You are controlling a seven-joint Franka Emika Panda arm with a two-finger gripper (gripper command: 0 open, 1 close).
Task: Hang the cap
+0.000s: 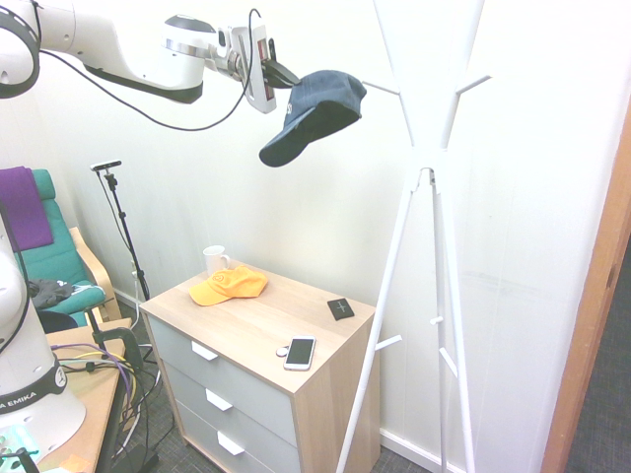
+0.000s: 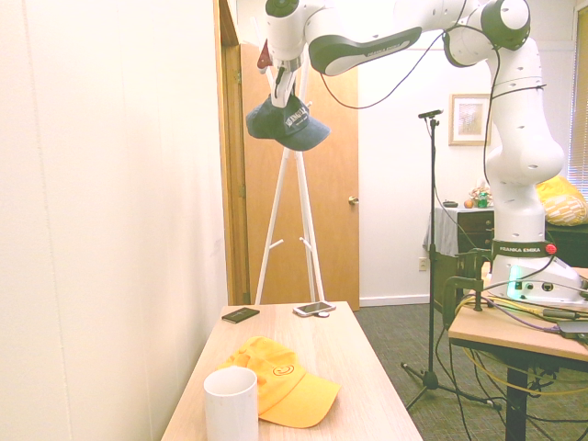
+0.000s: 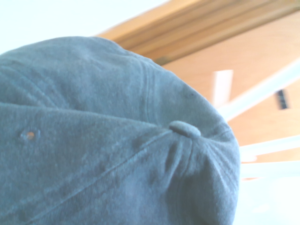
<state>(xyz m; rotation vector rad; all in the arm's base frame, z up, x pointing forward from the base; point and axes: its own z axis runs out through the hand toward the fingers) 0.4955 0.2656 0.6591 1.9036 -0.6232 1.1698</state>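
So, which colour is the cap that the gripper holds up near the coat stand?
Dark slate blue; the cap shows best in the wrist view.

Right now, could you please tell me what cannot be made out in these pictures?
- Gripper: fingertips hidden by the dark navy fabric cap in both exterior views.
- White coat stand: top cut off by the frame edge.
- Cap's white print: too small to read.
- Wrist view: cap blocks most of the scene.

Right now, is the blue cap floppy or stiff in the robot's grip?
Probably floppy: the blue cap sags from the gripper pinching its edge. The fabric puckers around its top button, so likely soft. The brim keeps its curve, so that part seems stiffer.
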